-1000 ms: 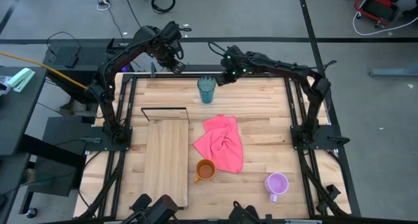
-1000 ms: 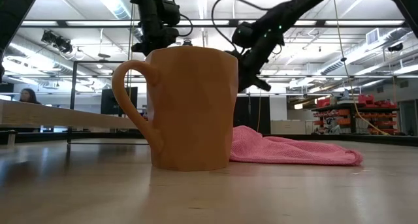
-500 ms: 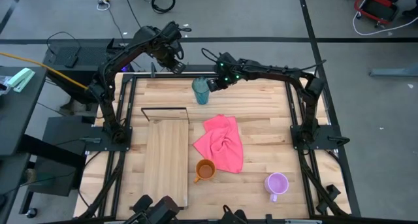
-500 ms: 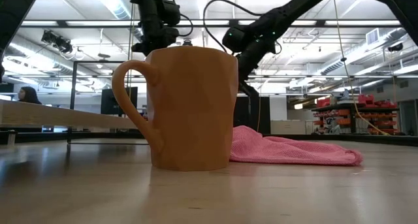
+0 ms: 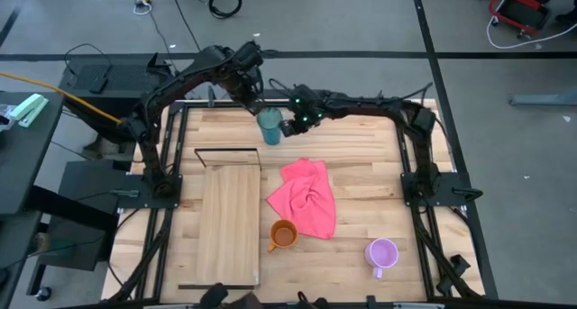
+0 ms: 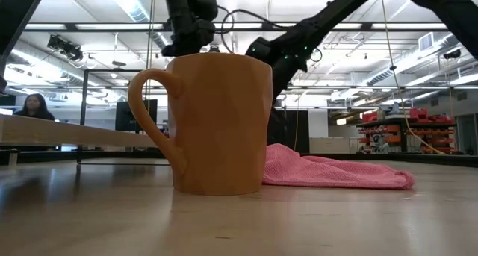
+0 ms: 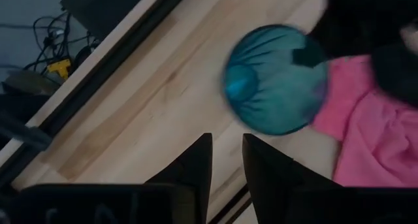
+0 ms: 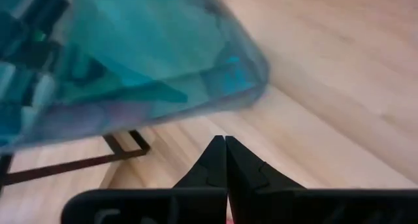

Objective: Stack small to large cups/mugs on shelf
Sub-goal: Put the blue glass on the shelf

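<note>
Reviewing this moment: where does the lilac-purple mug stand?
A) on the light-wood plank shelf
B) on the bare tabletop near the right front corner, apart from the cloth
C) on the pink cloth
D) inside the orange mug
B: the high view shows the lilac-purple mug alone on the slatted tabletop, clear of the pink cloth, the orange mug and the shelf.
</note>
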Robot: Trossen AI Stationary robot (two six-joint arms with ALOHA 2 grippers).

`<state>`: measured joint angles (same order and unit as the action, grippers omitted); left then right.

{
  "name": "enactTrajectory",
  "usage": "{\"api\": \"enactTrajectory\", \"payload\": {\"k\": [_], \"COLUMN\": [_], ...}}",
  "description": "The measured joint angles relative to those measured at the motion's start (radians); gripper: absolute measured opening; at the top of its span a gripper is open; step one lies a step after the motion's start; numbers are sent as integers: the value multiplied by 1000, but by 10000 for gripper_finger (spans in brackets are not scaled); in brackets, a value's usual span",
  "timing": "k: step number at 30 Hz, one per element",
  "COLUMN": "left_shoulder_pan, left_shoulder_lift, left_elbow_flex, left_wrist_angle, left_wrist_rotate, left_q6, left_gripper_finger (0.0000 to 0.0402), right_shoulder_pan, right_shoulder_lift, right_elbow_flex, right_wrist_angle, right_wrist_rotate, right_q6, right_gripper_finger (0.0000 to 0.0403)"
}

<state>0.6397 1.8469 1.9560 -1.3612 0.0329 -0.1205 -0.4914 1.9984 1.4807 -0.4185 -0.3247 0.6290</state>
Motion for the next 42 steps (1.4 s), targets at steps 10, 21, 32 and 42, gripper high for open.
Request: {"api": "enactTrajectory", "payload": {"k": [10,21,32,42], "left_shoulder_pan": [-40,-38,-19,-9], "left_shoulder_lift": [14,35,87,132], "left_elbow_flex": [1,2,0,0], "left_wrist_angle": [27,44,55,71], "left_wrist_rotate": [-3,-29,-47,-40], "left_q6": [-46,-53,-53,-67], "left_gripper_finger": [92,98,100,107], "right_shoulder_pan": [32,36,41,55], "right_shoulder_lift": [67,65,-98,-232], "right_elbow_flex": [38,39,39,39], "right_wrist_angle": [93,89,-175,-255], "right_wrist_rotate": [-6,-21,17,62], "right_q6": [34,25,-101,-153], "right_gripper_finger": [0,0,9,11]}}
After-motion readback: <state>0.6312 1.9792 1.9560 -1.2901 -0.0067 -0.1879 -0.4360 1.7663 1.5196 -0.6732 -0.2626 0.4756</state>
